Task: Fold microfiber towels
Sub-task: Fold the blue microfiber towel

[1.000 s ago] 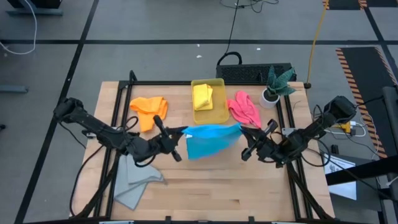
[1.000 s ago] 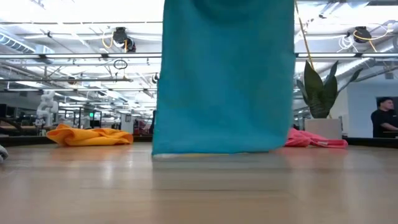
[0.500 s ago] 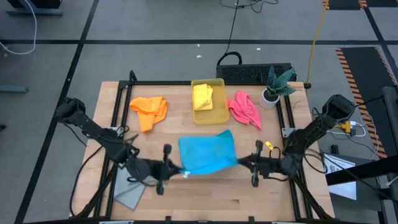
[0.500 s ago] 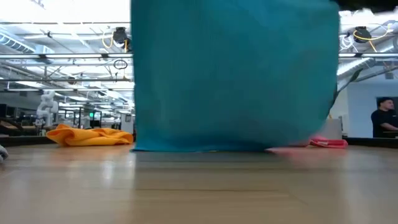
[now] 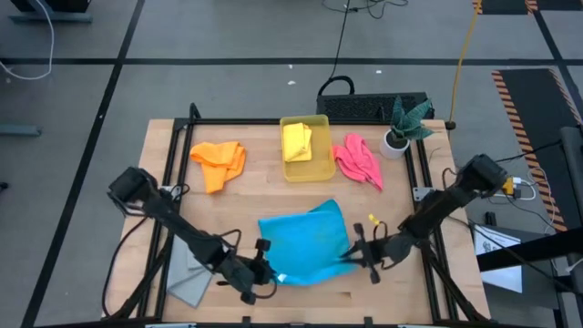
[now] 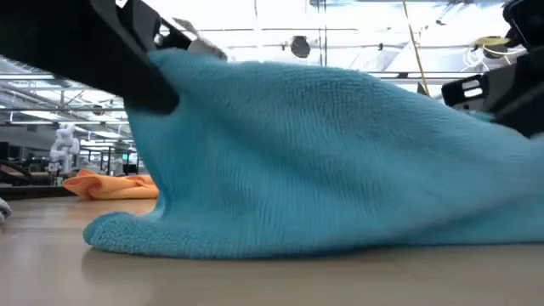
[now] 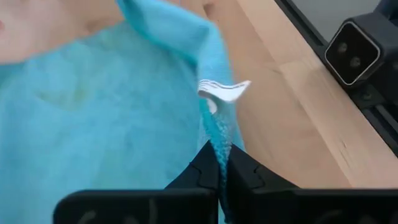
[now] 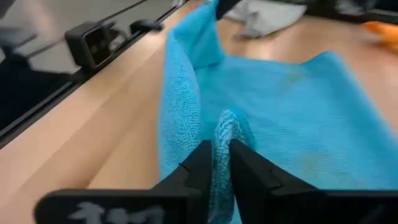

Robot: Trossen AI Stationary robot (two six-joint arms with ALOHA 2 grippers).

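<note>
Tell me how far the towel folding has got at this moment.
Done: only the yellow towel looks folded, lying in the yellow bin. In hand: the blue towel is on the table, the left gripper and the right gripper each pinching a near corner. Left: the orange towel, pink towel and grey towel lie crumpled.

Overhead, table-level, two wrist close-ups

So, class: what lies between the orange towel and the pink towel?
High view: the yellow bin, holding the yellow towel, sits between the orange towel and pink towel.
</note>
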